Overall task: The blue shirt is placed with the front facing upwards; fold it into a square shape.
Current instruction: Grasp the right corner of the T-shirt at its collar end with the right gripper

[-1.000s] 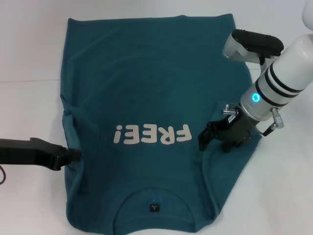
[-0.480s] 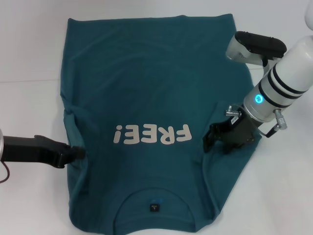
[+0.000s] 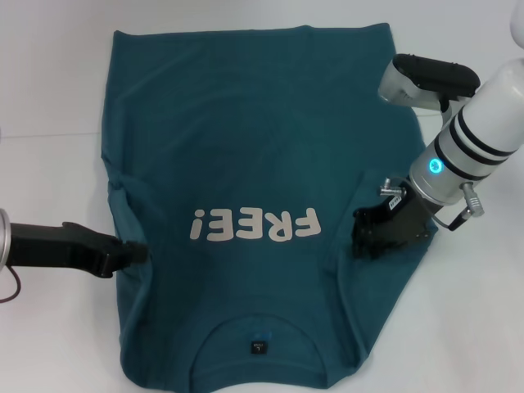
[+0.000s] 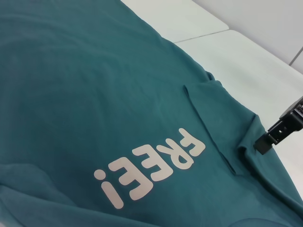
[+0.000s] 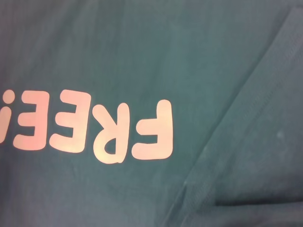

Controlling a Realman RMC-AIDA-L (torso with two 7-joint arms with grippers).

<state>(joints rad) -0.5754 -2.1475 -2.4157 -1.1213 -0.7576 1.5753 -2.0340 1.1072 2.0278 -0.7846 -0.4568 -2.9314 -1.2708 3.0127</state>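
Note:
The blue shirt [image 3: 246, 123] lies flat on the table, front up, hem at the far side and collar with its dark label [image 3: 259, 348] at the near edge. Its off-white "FREE!" print [image 3: 254, 225] crosses the chest. Both sleeves are folded inward onto the body. My left gripper [image 3: 137, 252] is at the shirt's left edge, touching the folded left sleeve. On the right, my right gripper [image 3: 367, 236] rests on the folded right sleeve; it also shows in the left wrist view [image 4: 279, 132], where the cloth bunches up against it. The right wrist view shows only the shirt [image 5: 118, 56] up close.
The shirt lies on a white table [image 3: 49, 65] with a seam [image 3: 49, 135] running across on the left. Bare table shows on both sides of the shirt and beyond its hem.
My left gripper has slid a little to the right, further onto the shirt's left edge. My right gripper has drawn back slightly to the right over the folded sleeve. The shirt has barely shifted.

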